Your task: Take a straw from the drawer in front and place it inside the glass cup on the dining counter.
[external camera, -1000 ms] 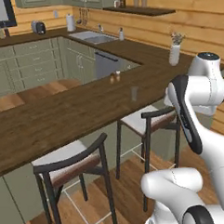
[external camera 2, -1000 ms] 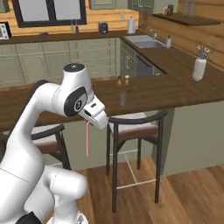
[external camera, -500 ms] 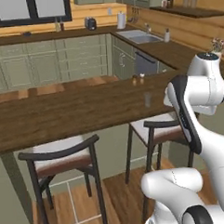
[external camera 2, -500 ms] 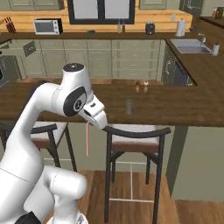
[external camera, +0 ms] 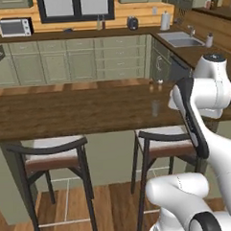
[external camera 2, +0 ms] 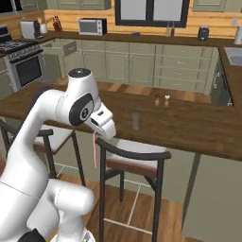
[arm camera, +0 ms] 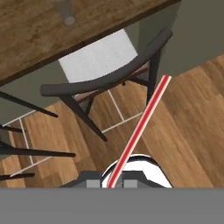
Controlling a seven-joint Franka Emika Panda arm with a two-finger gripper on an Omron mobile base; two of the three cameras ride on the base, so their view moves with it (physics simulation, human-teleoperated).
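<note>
My gripper (external camera 2: 98, 133) is shut on the straw (external camera 2: 95, 152), a thin reddish-pink stick that hangs down in front of a bar stool. In the hand view the straw (arm camera: 139, 127) runs from between the fingertips (arm camera: 129, 183) out over the wooden floor. My hand is on the near side of the dining counter (external camera 2: 189, 127), below its top. The glass cup (external camera 2: 135, 121) stands upright on that dark slab, up and to the right of my hand. It also shows as the glass cup (external camera: 155, 107) and the glass cup (arm camera: 65, 12). An open drawer (external camera 2: 70, 47) juts from the far cabinets.
Two bar stools (external camera: 52, 156) (external camera: 164, 141) stand against the counter's near side; one stool (arm camera: 105, 74) is right below my hand. Two small shakers (external camera 2: 161, 99) sit on the counter behind the cup. A stove (external camera 2: 26, 68) stands far left and a sink (external camera: 183, 38) far right.
The whole scene has swung across both base views, so the base has moved; the dining counter now lies square across them. The straw stays in my shut gripper, hanging as before.
</note>
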